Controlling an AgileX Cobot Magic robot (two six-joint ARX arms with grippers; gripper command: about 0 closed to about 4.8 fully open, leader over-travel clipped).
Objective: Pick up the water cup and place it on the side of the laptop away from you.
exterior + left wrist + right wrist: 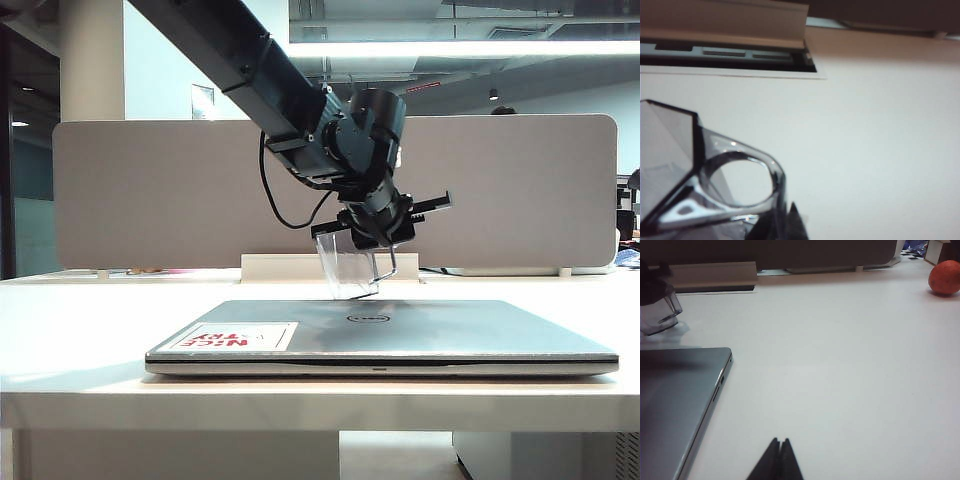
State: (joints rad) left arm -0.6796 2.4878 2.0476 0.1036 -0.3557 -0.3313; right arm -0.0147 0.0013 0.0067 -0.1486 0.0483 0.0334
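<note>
Water cup [348, 268] hangs tilted in the air behind the laptop [400, 335], over the strip of tabletop [80, 320] on the far side of the lid, pinched in the left claw [378, 235]. The tilt seems to follow from the way the left arm reaches down at a slant from the upper left of the exterior view: the claw has the cup by its upper part, near the thin angular handle, so the base swings low and forward, close above the tabletop but not yet resting on it, as far as the exterior view lets me judge. That placement suits the task, since the cup needs to come down beyond the laptop, not on it. The cup is clear, with flat faceted sides and a thick base; in the left wrist view its handle, with a round opening, and slanted walls [735, 182] fill the near corner, and the right wrist view catches it [660, 315] just past the laptop's far corner [680, 390]. The right claw [779, 450] sits low over the tabletop beside the laptop's edge, fingers pressed together and holding nothing. A reddish round fruit [945, 277] lies well apart.
</note>
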